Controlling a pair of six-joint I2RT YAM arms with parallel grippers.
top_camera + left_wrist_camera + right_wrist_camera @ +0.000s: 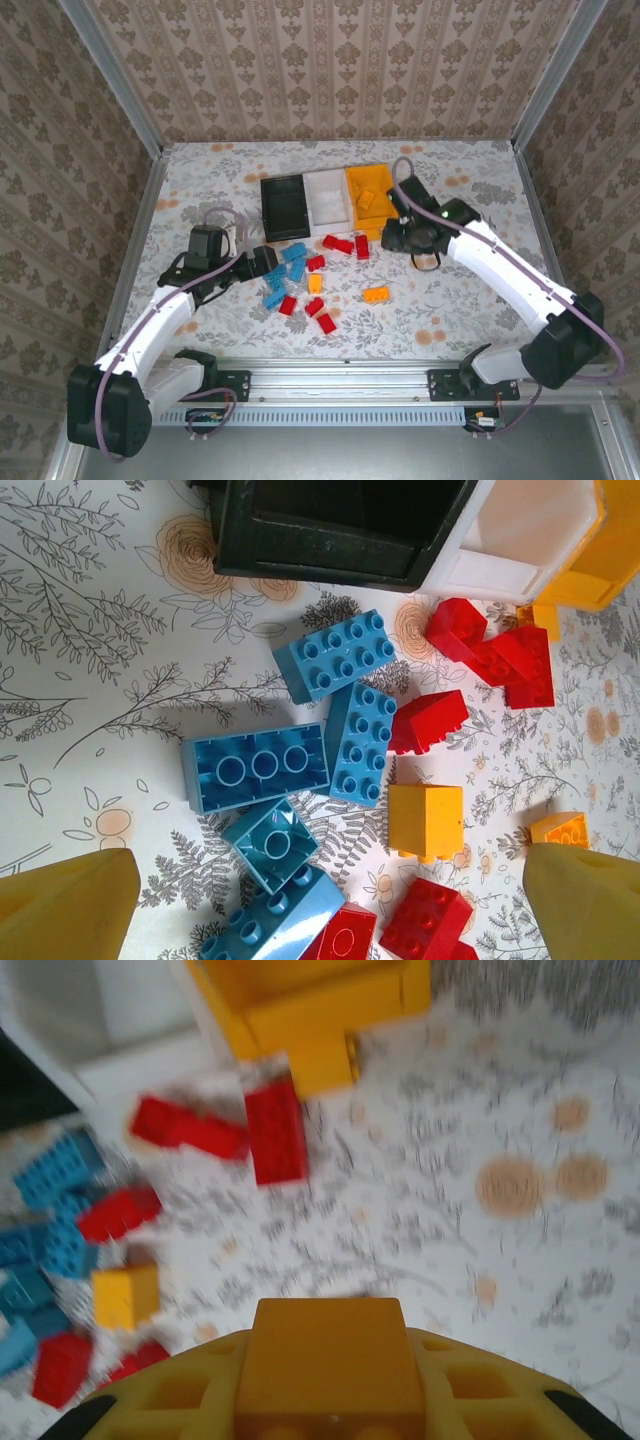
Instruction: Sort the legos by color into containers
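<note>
Yellow brick clenched in the right gripper, likely bound for the yellow bin at eleven o'clock; the left gripper hangs wide open over blue legos.

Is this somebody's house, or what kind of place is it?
Probably a robot test booth dressed like a home, not a real house. The wallpapered walls are panels in a metal frame, and a left arm and a right arm are bolted to a rail at the flowery table edge.
</note>
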